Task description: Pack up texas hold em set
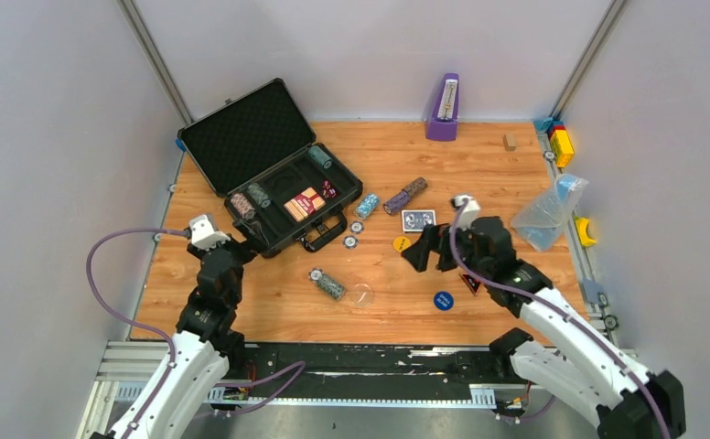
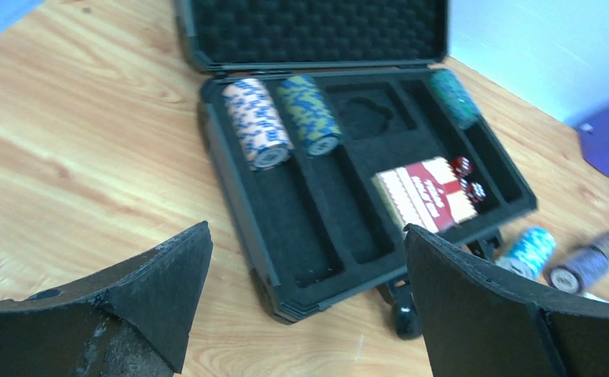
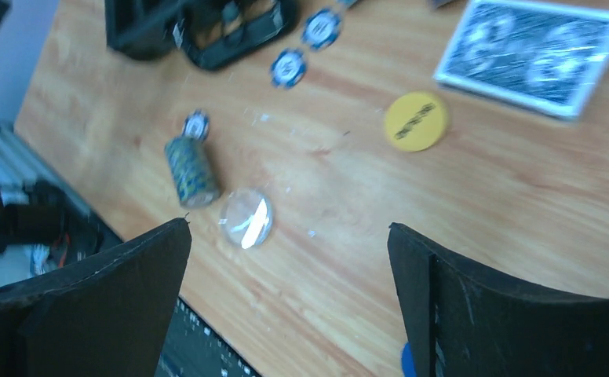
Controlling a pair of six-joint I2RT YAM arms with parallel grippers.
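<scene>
**Left gripper** (image 2: 308,236): jaws wide, holding nothing. It hangs over the front-left corner of the case (image 1: 260,174).

**Right gripper** (image 3: 289,228): jaws wide, holding nothing. It hangs over bare table (image 1: 269,302), near the yellow button (image 3: 416,121).

**Case:** open, lid raised, at the back left of the table.
- The pink roll (image 2: 258,126) and the blue-yellow roll (image 2: 309,114) lie side by side in the left slots.
- The green roll (image 2: 452,96) lies in the right slot.
- The red deck (image 2: 425,192) lies in the middle, with the dice (image 2: 468,177) just beside it.

**On the table, outside the case:**
- The light-blue roll (image 1: 367,205) and the purple roll (image 1: 404,195).
- The blue deck (image 1: 418,219).
- Loose chips (image 1: 357,228) near the handle (image 1: 326,233).
- A dark roll (image 1: 328,284), with a clear disc (image 1: 360,294) beside it.
- The blue button (image 1: 443,300).
</scene>
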